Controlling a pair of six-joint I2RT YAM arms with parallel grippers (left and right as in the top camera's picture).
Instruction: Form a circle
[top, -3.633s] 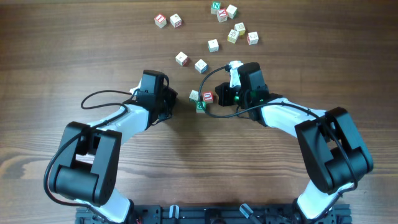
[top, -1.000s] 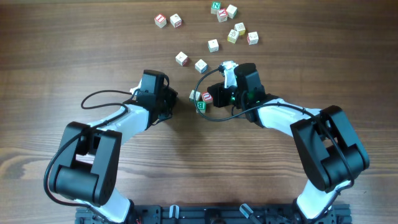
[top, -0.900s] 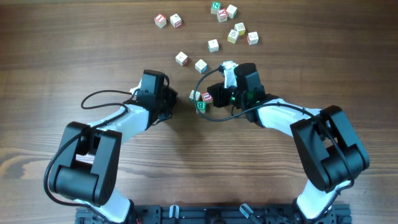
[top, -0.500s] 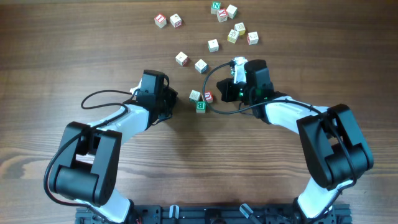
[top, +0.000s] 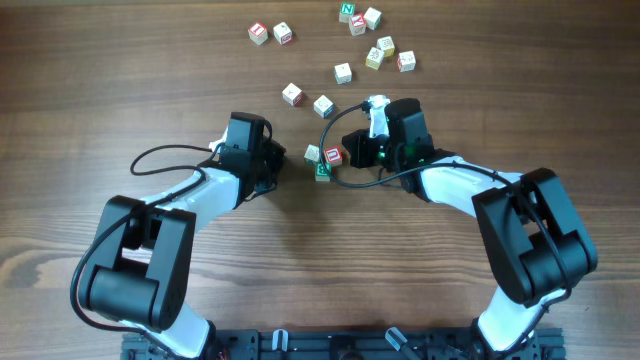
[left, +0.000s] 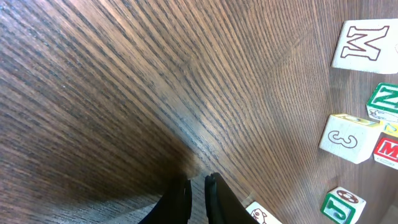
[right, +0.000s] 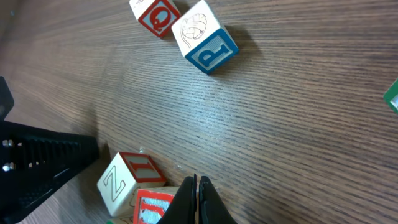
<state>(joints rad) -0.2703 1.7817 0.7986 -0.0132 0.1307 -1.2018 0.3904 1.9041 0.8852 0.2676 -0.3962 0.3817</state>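
Observation:
No circle shows; its pieces are pale wooden letter cubes. Three of them sit clustered between the arms. My right gripper is shut and empty, its tips right beside the cluster's red-faced cube. The right wrist view has the closed tips next to that red-faced cube and a Z cube. Left of the cluster, my left gripper holds nothing, and the left wrist view shows its jaws nearly together over bare wood, a picture cube just right of them.
Loose cubes lie farther back: two behind the cluster, a pair at upper left, several more at the top right. The right wrist view shows a Q cube and a blue P cube ahead.
The right arm drew back to the right, then came back left to the cluster. The three cubes barely shifted. The left arm stayed still.

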